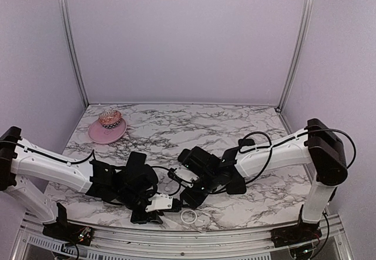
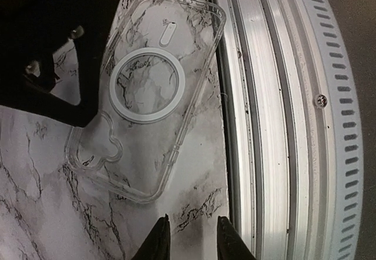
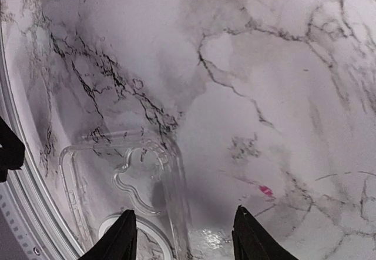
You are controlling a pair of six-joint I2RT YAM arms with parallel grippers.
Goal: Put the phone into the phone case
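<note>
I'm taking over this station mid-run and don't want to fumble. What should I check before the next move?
1. Case lies flat on the table: ok.
2. Case empty, marble showing through: ok.
3. Phone located: cannot tell, none clearly seen.
4. Left tool empty: ok.
5. Right tool open and empty: ok.
6. Case away from the front rail: not ok, lies close beside it.

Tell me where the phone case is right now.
In the top view the case lies flat on the table at centre front, right beside the front rail, between the two arms.
</note>
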